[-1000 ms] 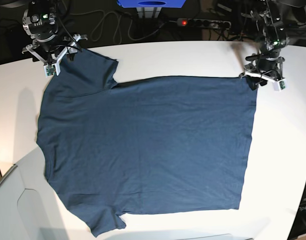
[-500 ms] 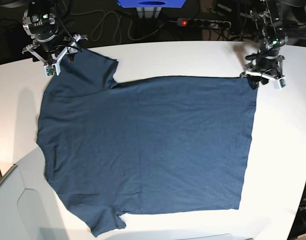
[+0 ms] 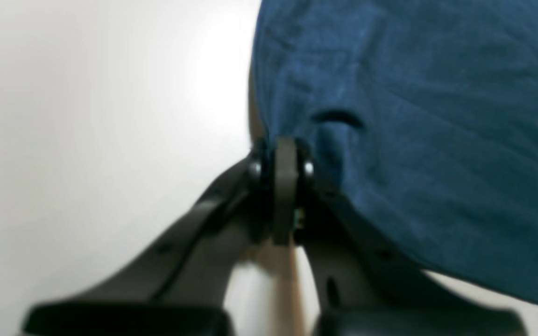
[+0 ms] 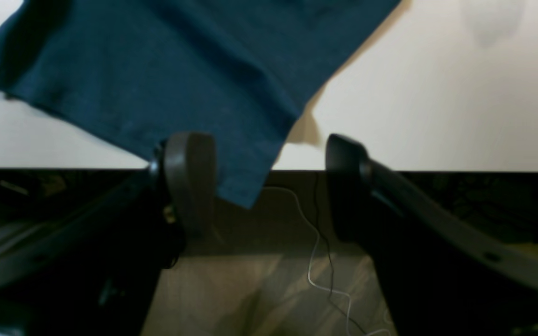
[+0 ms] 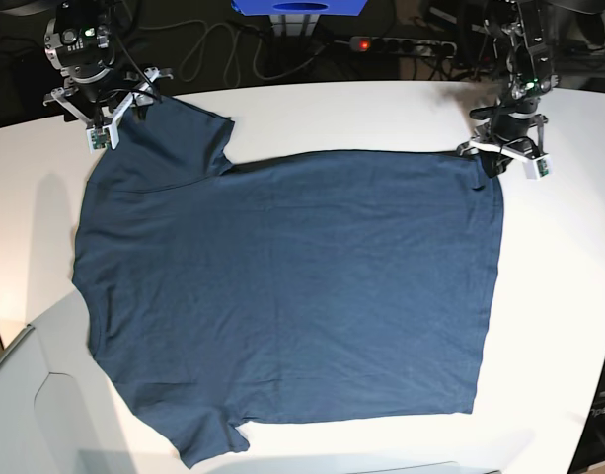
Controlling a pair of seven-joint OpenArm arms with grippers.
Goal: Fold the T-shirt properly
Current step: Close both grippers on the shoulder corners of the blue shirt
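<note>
The dark navy T-shirt (image 5: 292, 286) lies flat on the white table (image 5: 381, 109), with its sleeves at the left and its hem at the right. My left gripper (image 5: 495, 161) is at the hem's far right corner; in the left wrist view it (image 3: 283, 154) is shut on a pinch of the T-shirt (image 3: 437, 140). My right gripper (image 5: 117, 111) is at the far sleeve on the left. In the right wrist view it (image 4: 266, 186) is open, with the sleeve's corner (image 4: 180, 70) hanging over the table edge between its fingers.
A power strip (image 5: 401, 44) with a red light, cables and a blue object (image 5: 300, 8) lie behind the table's far edge. A pale box (image 5: 26, 405) sits at the front left corner. The floor and a white cable (image 4: 315, 252) show below the table edge.
My left gripper has moved a little to the left and back, drawing the hem corner with it. The right arm has not moved.
</note>
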